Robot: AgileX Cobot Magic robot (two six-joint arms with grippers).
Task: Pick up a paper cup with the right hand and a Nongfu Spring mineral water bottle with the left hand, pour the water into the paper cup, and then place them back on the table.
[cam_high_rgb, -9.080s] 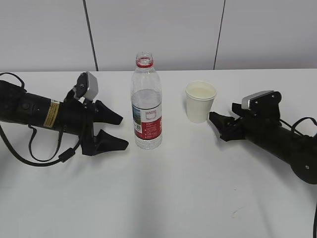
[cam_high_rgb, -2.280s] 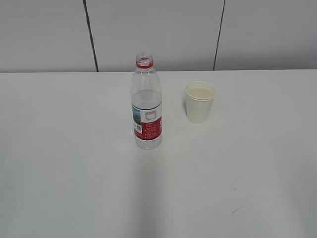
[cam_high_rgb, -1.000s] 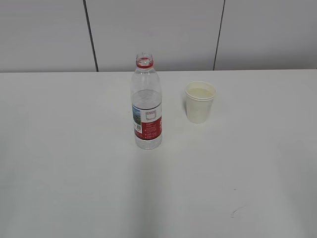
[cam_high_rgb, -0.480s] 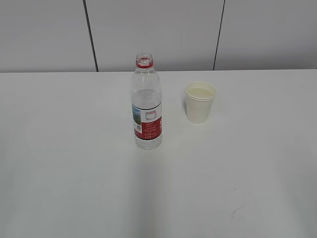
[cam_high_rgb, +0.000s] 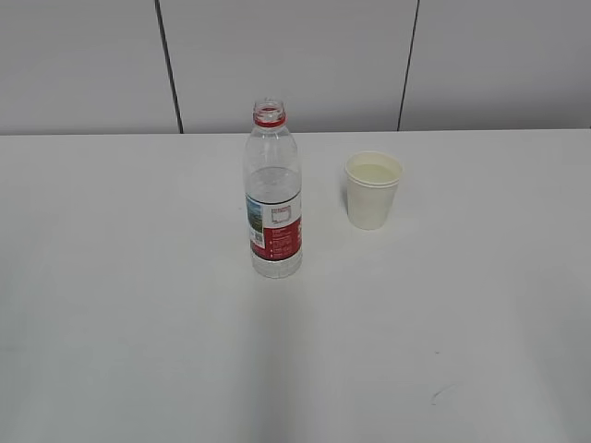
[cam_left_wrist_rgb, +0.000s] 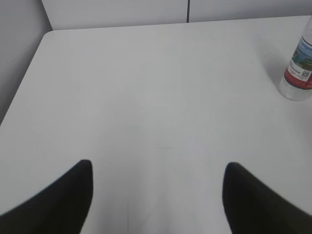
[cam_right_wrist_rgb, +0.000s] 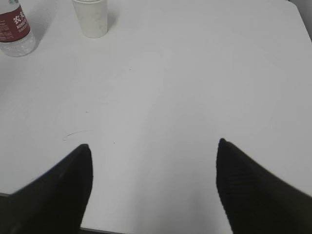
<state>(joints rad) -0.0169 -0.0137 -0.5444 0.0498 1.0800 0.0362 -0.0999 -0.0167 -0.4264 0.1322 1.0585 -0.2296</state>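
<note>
1. Standing upright on the white bench point(cam_high_rgb: 138, 277), the water bottle point(cam_high_rgb: 273, 194) wears a red-and-white label; the right wrist view shows white Chinese characters on the red, too small to read further.
2. Just right of it, apart, stands the paper cup point(cam_high_rgb: 373, 190), holding pale liquid.
3. Only the wrist views show the arms: left claw point(cam_left_wrist_rgb: 157, 195) spread wide and empty, right claw point(cam_right_wrist_rgb: 152, 187) likewise.
4. Both wrist views cut off the bottle's top.
</note>
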